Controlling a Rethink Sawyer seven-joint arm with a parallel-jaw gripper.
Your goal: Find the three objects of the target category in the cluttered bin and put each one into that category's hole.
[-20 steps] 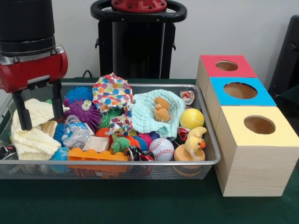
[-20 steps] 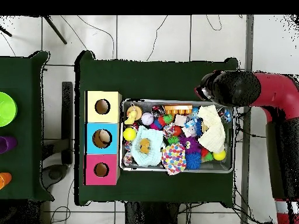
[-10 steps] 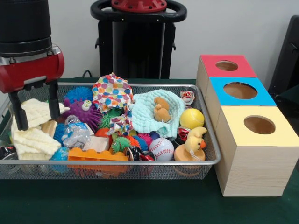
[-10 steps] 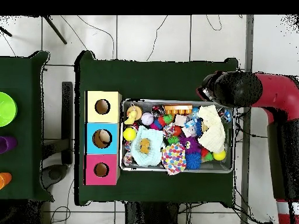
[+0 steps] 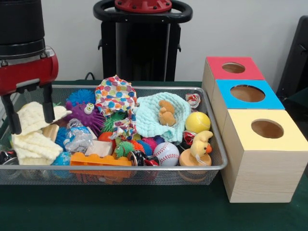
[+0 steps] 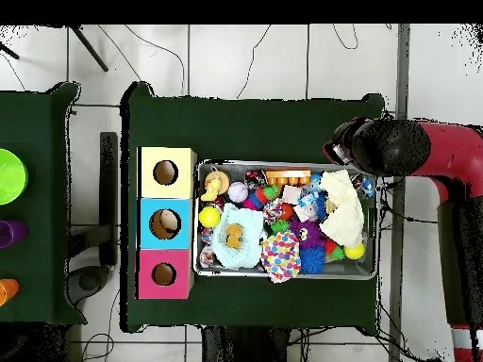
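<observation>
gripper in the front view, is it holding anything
No, the gripper hangs open over the cream cloth at the bin's end, with nothing between its jaws.

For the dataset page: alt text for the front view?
The open gripper hangs over a cream cloth at the left end of a toy-crammed wire bin. To the right stand red, blue and yellow-topped boxes, each with a round hole.
</observation>
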